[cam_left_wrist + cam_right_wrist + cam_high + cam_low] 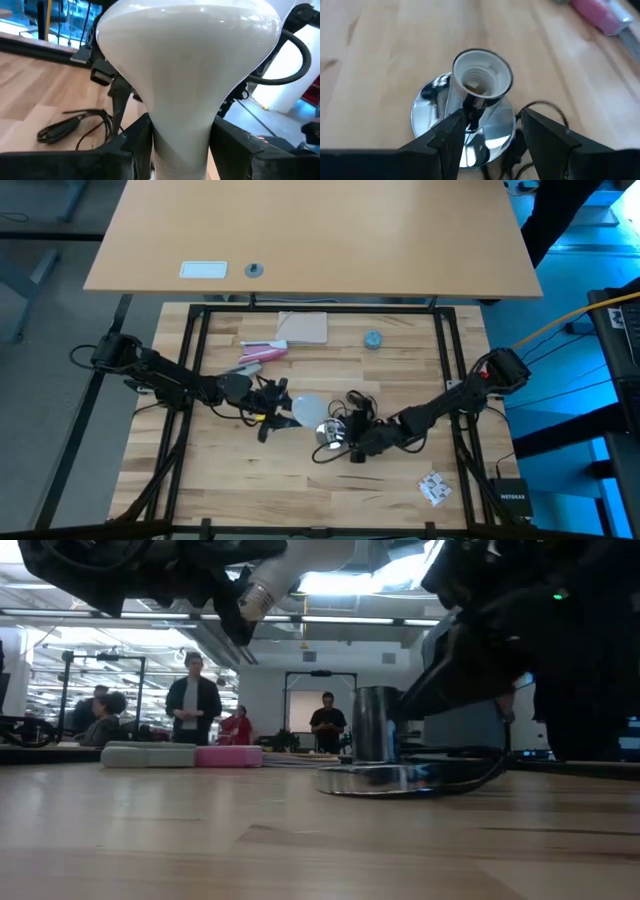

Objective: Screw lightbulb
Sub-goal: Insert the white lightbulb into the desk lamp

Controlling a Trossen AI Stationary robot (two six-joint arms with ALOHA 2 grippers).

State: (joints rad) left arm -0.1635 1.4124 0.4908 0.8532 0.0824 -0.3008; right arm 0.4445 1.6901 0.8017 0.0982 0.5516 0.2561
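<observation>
so the left gripper (272, 413) is clamped on the lightbulb (307, 409), fingers (132, 145) pinching the narrow neck just below the globe. in the low view the bulb (300, 565) is up in the air, tilted, with its grey screw base pointing down and off to one side, clear of the wooden table (300, 480). it sits just beside the socket (329, 433) from above, not in it.

the right gripper (357, 448) is down at the socket, and its wrist view shows the fingers (451, 132) straddling the base of the socket (480, 80), one on each side. they look partly apart, and honestly i can't tell if they're actually squeezing it or just sitting around it. the socket opening is empty, with a bit of brass contact showing inside. it stands upright on its shiny round base, black cord (352, 402) coiled right next to it.

further back on the table there's a pink thing (263, 350), a flat tan card (303, 327) and a small blue-grey cap (373, 339).
</observation>
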